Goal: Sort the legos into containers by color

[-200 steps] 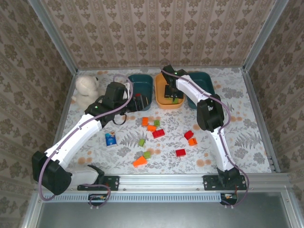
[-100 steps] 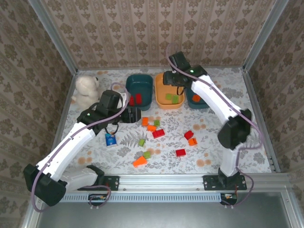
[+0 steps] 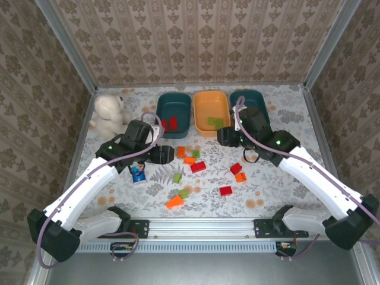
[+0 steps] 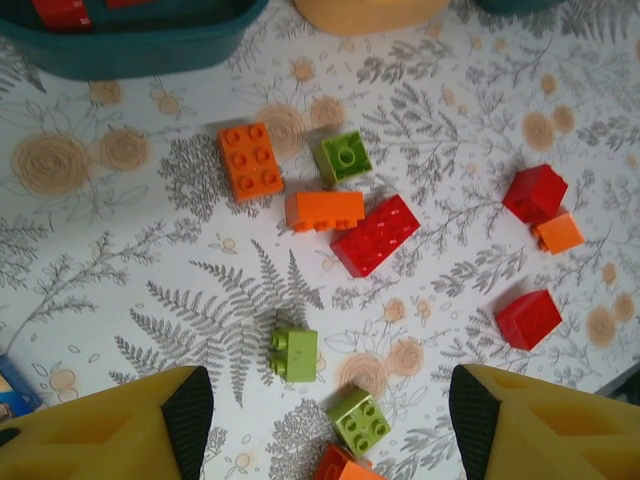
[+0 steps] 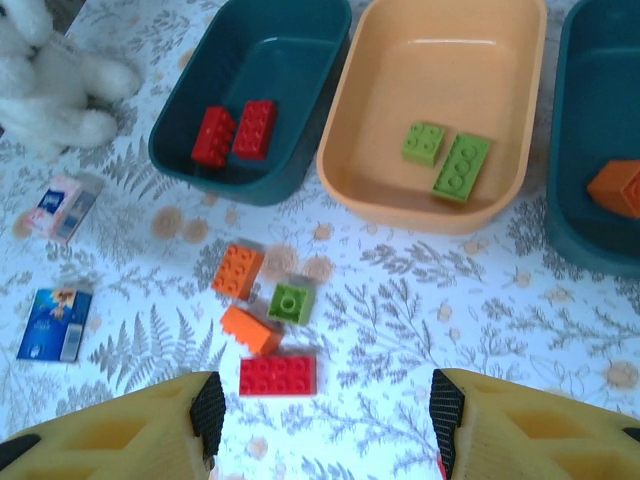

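Front-left of the orange tub [image 5: 440, 80]: left gripper [image 4: 328, 415], fingers wide, empty. Left: teal tub [image 5: 290, 65] with two red legos [image 5: 255, 128]. Inside: two green legos [image 5: 461, 167]. In front: loose legos [image 4: 374, 235]; right gripper [image 5: 327, 415], wide, empty. Right: second teal tub [image 5: 590, 120], one orange lego [image 5: 622, 188].

No writing can be read: the small blue-and-white carton [image 5: 55, 324] and the pale pink packet [image 5: 67, 208] near it bear printing too small and blurred to make out.
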Tool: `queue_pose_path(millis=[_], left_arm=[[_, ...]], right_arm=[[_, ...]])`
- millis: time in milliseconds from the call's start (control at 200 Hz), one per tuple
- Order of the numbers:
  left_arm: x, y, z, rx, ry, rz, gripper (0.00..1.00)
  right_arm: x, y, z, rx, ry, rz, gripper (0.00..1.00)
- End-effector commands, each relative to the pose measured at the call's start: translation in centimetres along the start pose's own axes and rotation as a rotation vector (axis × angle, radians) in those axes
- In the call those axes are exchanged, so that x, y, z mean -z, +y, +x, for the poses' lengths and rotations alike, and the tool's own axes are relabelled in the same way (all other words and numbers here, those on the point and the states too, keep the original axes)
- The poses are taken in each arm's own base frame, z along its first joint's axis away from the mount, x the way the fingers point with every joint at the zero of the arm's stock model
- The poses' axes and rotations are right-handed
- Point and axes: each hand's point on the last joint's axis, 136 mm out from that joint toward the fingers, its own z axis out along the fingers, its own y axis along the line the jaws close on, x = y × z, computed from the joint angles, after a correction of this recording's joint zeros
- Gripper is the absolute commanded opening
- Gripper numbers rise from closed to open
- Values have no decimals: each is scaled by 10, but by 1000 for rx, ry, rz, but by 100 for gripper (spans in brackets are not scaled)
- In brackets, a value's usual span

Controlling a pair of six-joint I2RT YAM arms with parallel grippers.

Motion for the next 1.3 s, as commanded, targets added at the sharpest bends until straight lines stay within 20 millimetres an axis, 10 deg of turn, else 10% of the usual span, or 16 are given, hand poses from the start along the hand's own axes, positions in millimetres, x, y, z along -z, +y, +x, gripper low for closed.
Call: queue_pose_path(millis=[0, 505, 980, 1295], left_arm=[[-3, -4, 6, -7, 13, 22, 66], [-48, -58, 7, -235, 124, 86, 62], [-131, -167, 85, -809, 440, 217, 65], [-186, -181, 52, -746, 387, 44, 72]], right_arm=[[11, -2, 15, 3, 19, -16, 59], [18, -9, 39, -44, 68, -13, 60], [113, -47, 16, -234, -193, 73, 64], [141, -56, 8, -276, -251, 101, 64]])
